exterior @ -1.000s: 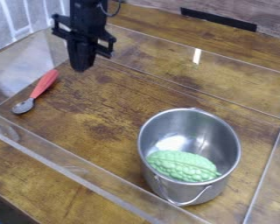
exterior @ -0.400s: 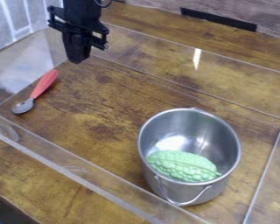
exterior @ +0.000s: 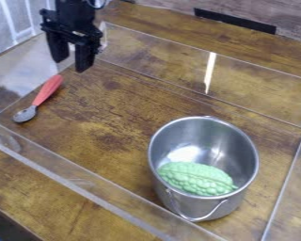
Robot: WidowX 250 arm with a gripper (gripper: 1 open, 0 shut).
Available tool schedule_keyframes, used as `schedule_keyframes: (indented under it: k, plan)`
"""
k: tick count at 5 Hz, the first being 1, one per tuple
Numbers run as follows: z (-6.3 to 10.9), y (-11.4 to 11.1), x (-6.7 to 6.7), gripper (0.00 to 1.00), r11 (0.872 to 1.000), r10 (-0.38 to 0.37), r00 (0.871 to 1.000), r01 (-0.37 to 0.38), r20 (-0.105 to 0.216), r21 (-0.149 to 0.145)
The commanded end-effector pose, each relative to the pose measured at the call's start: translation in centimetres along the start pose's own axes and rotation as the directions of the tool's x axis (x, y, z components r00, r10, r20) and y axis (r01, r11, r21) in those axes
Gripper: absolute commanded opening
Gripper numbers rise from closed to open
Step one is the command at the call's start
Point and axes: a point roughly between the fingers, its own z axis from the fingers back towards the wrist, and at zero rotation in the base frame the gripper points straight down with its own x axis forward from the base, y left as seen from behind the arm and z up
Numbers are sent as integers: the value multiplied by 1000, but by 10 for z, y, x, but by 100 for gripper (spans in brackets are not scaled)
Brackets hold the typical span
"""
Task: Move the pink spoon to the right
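The pink spoon (exterior: pixel 40 97) lies flat on the wooden table at the left, its salmon handle pointing up-right and its silver bowl toward the lower left. My gripper (exterior: pixel 71 64) hangs above the table just beyond the handle's upper end, pointing straight down. Its two dark fingers (exterior: pixel 86 58) stand apart with nothing between them, and it does not touch the spoon.
A steel pot (exterior: pixel 241 141) sits at the lower right with a bumpy green vegetable (exterior: pixel 198 178) inside. A clear acrylic wall (exterior: pixel 65 184) rims the wooden work area, with a panel running along the left and front sides.
The gripper has moved left toward the spoon and its fingers, shut before, now stand apart. The spoon, pot and vegetable have not moved.
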Motion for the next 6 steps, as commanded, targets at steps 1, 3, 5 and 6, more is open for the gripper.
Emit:
schedule_keyframes:
  k: [1,3,5,6]
  plan:
    - [15,32,3,100,995,90,995,-92,50,24]
    - [-22,37,7,100,995,96,995,-96,31,11]
    - [-62,28,20,100,999,31,999,-30,37,-18]
    - [-64,38,24,100,997,72,997,-72,29,-26]
